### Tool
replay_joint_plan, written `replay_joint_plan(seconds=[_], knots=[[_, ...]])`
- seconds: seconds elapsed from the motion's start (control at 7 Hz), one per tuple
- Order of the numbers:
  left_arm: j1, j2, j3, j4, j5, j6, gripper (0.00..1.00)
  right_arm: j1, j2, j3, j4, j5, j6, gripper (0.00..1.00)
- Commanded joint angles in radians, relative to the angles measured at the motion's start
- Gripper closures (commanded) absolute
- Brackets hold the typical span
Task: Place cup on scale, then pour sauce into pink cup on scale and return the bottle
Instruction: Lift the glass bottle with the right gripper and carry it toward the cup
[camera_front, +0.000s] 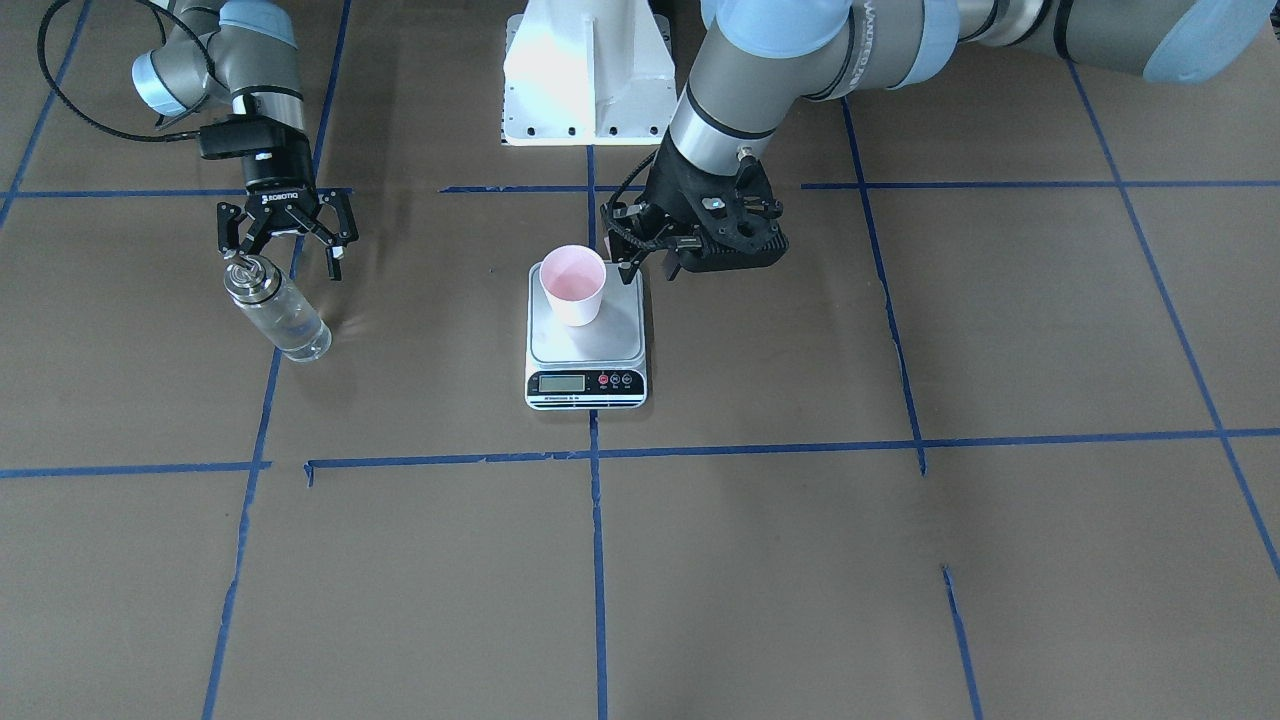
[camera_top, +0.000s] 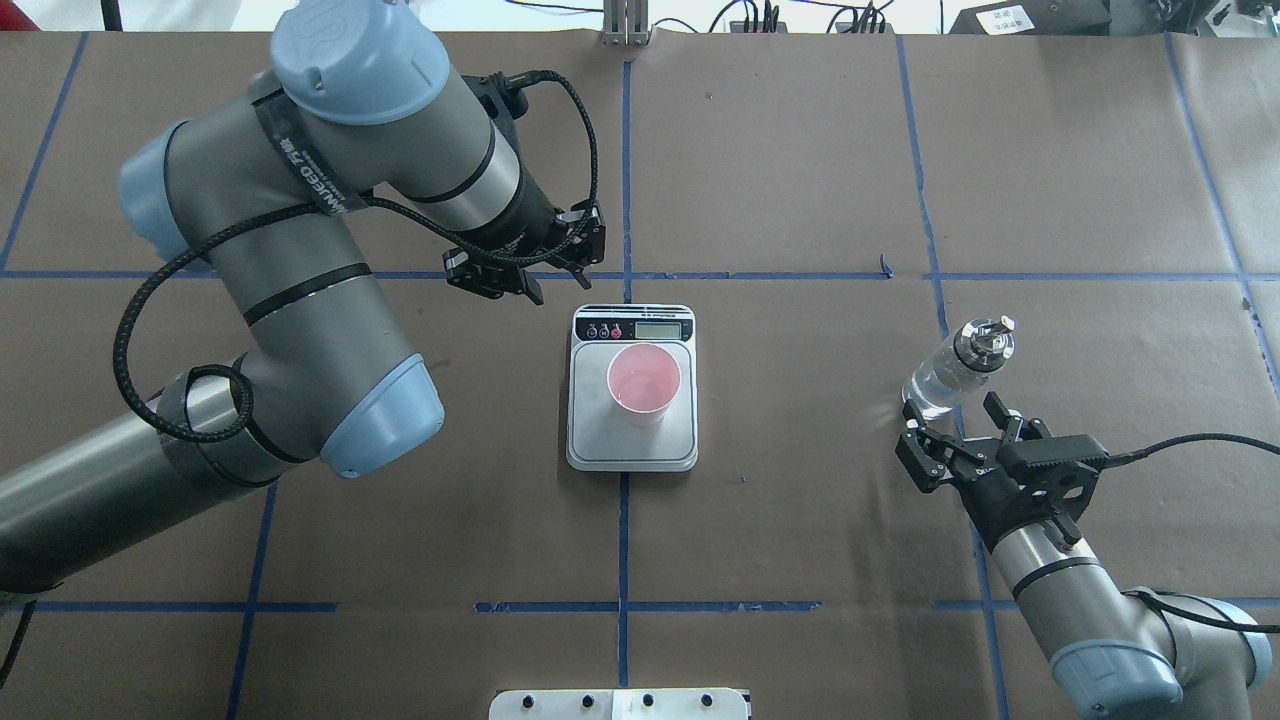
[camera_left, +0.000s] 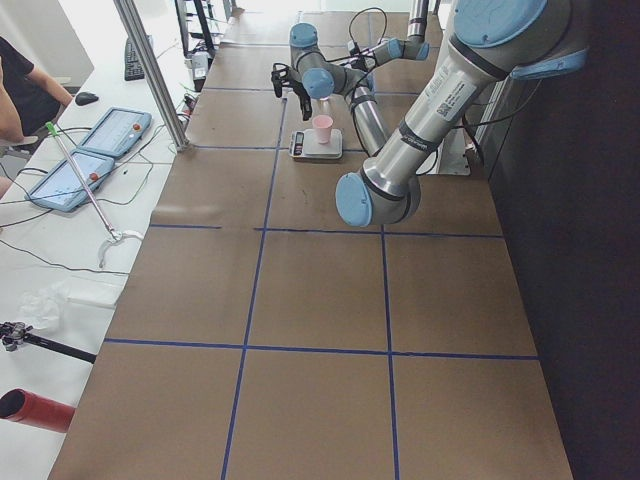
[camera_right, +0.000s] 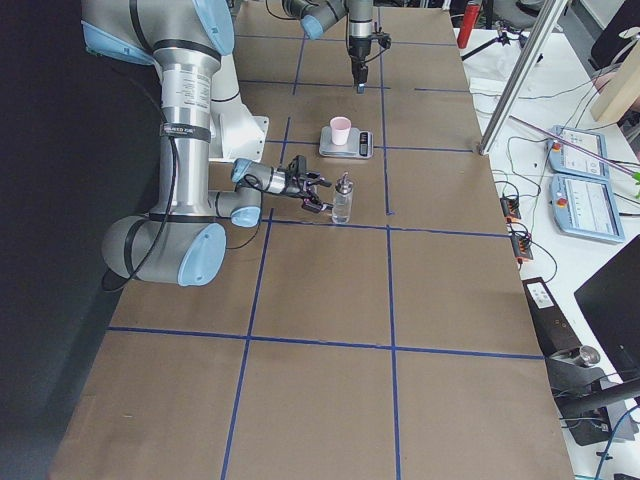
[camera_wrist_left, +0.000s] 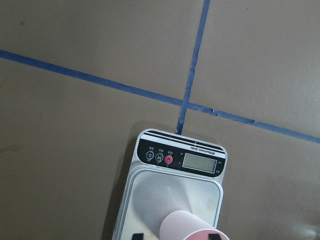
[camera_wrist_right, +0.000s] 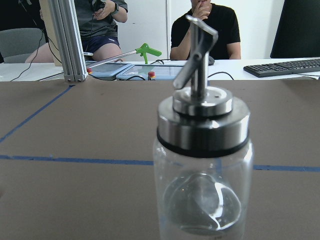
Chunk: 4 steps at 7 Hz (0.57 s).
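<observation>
The pale pink cup (camera_front: 573, 285) stands upright on the scale (camera_front: 586, 345), toward the platform's robot-side half; both also show in the overhead view, the cup (camera_top: 644, 380) and the scale (camera_top: 632, 445). My left gripper (camera_front: 641, 260) is open and empty, hovering above the cup, slightly to the side away from the robot. In the left wrist view the cup (camera_wrist_left: 187, 227) sits at the bottom edge. The glass bottle (camera_front: 275, 305) with clear sauce (camera_wrist_right: 200, 205) stands on the table. My right gripper (camera_top: 958, 432) is open just behind it, not gripping.
The white robot base mount (camera_front: 585, 75) stands behind the scale. Blue tape lines (camera_front: 600, 452) grid the brown table. Operators (camera_wrist_right: 205, 30) sit beyond the table's far edge, where a metal post (camera_wrist_right: 67, 40) rises. Tablets (camera_right: 578, 158) lie on a side table.
</observation>
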Motion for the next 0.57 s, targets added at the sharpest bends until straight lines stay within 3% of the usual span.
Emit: replay_joint_plan(seconds=[0.0, 0.43], knots=[[0.001, 0.0, 0.0, 0.0, 0.0, 0.0, 0.47, 0.012, -0.001, -0.015, 0.0, 0.0, -0.003, 0.0], [0.001, 0.0, -0.001, 0.0, 0.0, 0.0, 0.47, 0.057, 0.021, -0.023, -0.001, 0.008, -0.035, 0.0]])
